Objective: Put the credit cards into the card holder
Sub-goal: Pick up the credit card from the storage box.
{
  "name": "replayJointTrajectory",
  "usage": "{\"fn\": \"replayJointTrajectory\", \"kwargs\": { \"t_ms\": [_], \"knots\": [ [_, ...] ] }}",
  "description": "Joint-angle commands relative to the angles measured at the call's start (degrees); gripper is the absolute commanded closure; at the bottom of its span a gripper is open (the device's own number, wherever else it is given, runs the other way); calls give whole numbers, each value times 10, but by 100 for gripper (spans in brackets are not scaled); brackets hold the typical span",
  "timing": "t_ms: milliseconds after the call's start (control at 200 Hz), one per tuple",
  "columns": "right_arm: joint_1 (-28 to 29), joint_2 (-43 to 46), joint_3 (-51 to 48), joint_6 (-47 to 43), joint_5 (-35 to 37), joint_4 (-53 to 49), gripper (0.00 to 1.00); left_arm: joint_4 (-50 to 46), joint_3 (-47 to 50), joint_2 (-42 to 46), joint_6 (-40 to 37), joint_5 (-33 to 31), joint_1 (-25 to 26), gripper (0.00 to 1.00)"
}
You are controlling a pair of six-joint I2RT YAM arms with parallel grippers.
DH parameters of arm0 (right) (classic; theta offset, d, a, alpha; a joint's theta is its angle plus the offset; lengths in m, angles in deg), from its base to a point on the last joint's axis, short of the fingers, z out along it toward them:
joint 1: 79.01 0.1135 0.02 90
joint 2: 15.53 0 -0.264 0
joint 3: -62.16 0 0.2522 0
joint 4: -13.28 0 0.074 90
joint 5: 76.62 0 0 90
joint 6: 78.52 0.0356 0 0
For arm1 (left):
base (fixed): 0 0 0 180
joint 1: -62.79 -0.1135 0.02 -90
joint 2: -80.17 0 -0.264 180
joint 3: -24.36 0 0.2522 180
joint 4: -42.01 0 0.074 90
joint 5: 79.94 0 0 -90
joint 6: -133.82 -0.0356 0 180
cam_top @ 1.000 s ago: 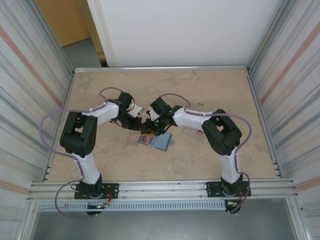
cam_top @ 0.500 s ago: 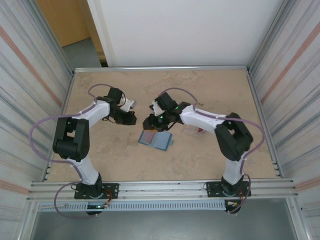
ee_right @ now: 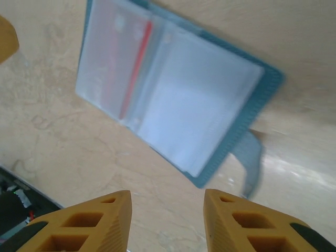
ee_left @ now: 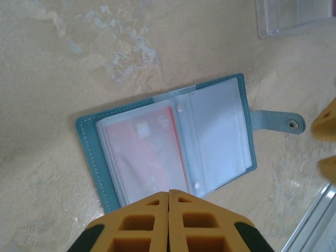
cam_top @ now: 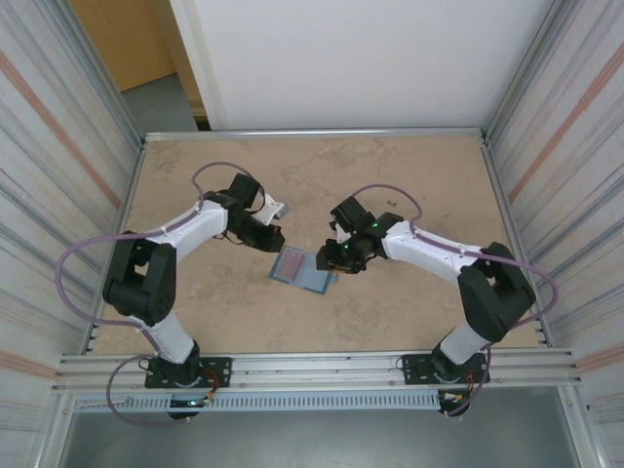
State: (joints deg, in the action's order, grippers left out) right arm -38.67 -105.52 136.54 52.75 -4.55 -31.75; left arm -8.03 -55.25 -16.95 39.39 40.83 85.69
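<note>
Where the card holder lies: mid-table between the two grippers, spread open and flat, its clear sleeves facing up.
Credit card: one red card sits inside a sleeve on the half nearer the left arm.
Strap: the snap tab sticks out flat from the holder's edge on the right arm's side.
Left gripper: just beside the holder's far-left corner, fingers pressed together with nothing between them.
Right gripper: at the holder's right edge, above the strap side, fingers partly apart and empty.
Clear case: on the table beyond the holder, apart from it.
Table: beige, mottled.
</note>
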Motion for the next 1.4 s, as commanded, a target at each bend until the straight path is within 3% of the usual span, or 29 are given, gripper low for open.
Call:
{"fn": "replayJointTrajectory", "kwargs": {
  "t_ms": [0, 120, 266, 411, 451, 571, 777, 1113, 1393],
  "knots": [
    [-31, 40, 21, -25, 68, -75, 58, -8, 17, 23, -36, -19, 13, 92],
    [-59, 56, 55, -49, 128, -154, 57, 24, 51, 70, -62, -40, 14, 92],
    [-98, 98, 53, -55, 160, -182, 50, 47, 68, 103, -90, -63, 7, 90],
    [-147, 135, 38, -62, 166, -194, 44, 31, 15, 94, -89, -19, 8, 95],
    [-164, 143, 35, -65, 169, -202, 42, 21, -12, 83, -76, -10, 13, 100],
    [-215, 158, 34, -70, 169, -223, 35, -16, -118, 34, -52, -10, 45, 100],
    [-241, 159, 28, -69, 212, -241, 25, 20, -243, -65, -53, -29, 136, 100],
    [-280, 113, 34, -79, 186, -224, 27, 71, -351, -223, 93, 35, 174, 100],
    [-285, 66, 41, -89, 162, -198, 30, 70, -415, -322, 140, 59, 200, 100]
  ]
}}
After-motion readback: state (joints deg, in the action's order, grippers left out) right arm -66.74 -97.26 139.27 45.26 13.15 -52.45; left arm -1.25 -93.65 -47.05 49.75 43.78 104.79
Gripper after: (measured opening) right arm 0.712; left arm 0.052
